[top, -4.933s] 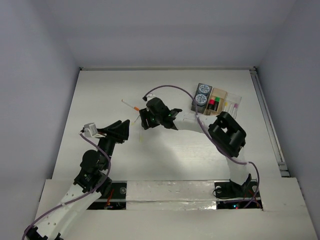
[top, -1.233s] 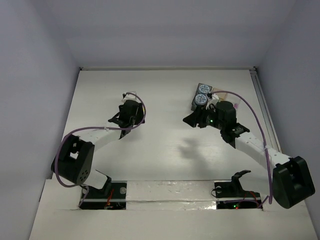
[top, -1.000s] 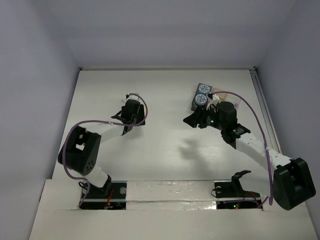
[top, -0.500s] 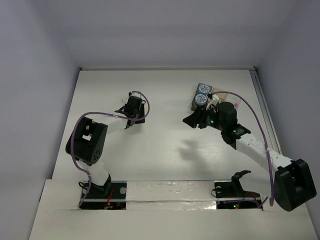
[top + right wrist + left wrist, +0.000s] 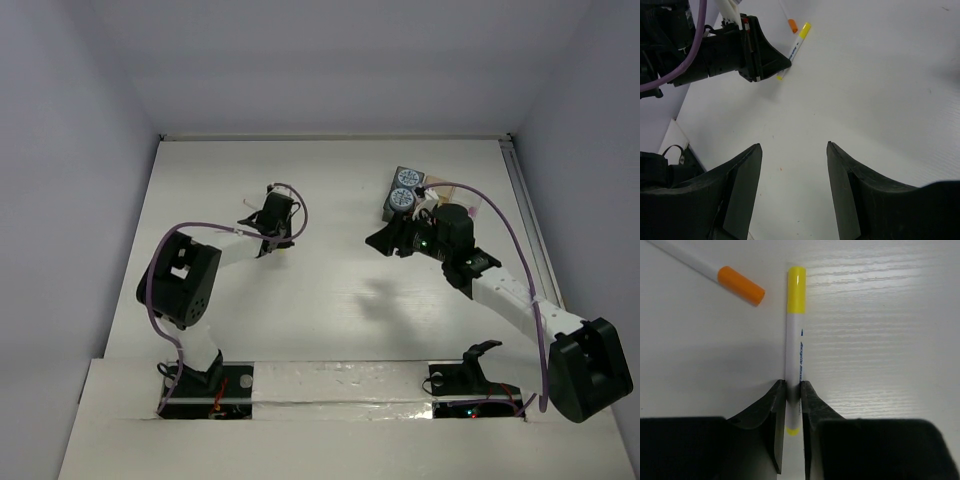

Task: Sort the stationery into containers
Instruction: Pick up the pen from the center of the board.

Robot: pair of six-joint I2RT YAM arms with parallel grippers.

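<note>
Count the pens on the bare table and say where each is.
2. The yellow-capped pen sits pinched in the left tool; the orange-capped pen lies loose just beside its cap. More may be hidden.

Yellow-capped pen [image 5: 794, 347] between jaws — orange-capped pen [image 5: 725, 279] near.

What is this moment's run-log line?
left gripper: shut on yellow-capped white pen | right gripper: open, empty | orange-capped white pen: loose, untouched

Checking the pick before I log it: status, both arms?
Left gripper shut on yellow-capped pen, pen lying on table. Right gripper open, empty. Orange-capped pen close by, not touching.
</note>
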